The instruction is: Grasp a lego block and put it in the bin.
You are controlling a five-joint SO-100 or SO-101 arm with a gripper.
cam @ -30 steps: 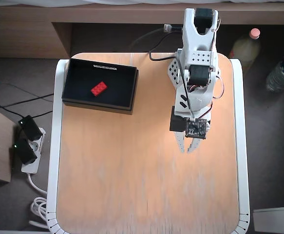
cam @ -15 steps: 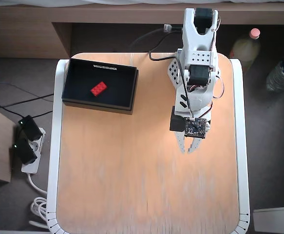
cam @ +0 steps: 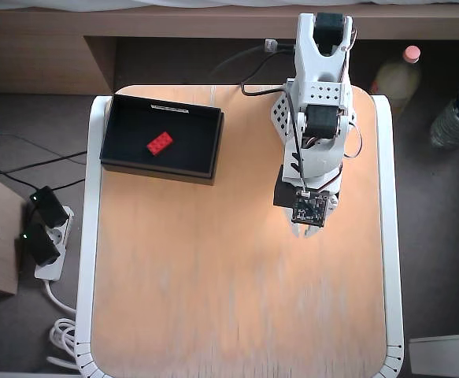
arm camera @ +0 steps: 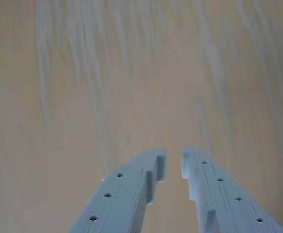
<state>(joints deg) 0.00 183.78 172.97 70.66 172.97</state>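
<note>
In the overhead view the red lego block [cam: 160,142] lies flat inside the black bin [cam: 157,169] at the table's upper left. My gripper [cam: 305,231] hangs over the bare wood at the table's right, far from the bin and pointing toward the bottom of the view. The wrist view shows the gripper [arm camera: 174,162] from behind, its two pale fingers [arm camera: 131,187] nearly together with only a narrow slit between the tips. It holds nothing, and only wood grain lies beneath.
The wooden table [cam: 213,299] has a white rim. Two bottles [cam: 394,75] stand on the floor to the right, a power strip with plugs [cam: 44,236] to the left. A cable [cam: 253,87] runs from the arm's base.
The gripper has tilted to point more steeply down, so its fingers look shorter in the overhead view. The lego block and the bin have not moved.
</note>
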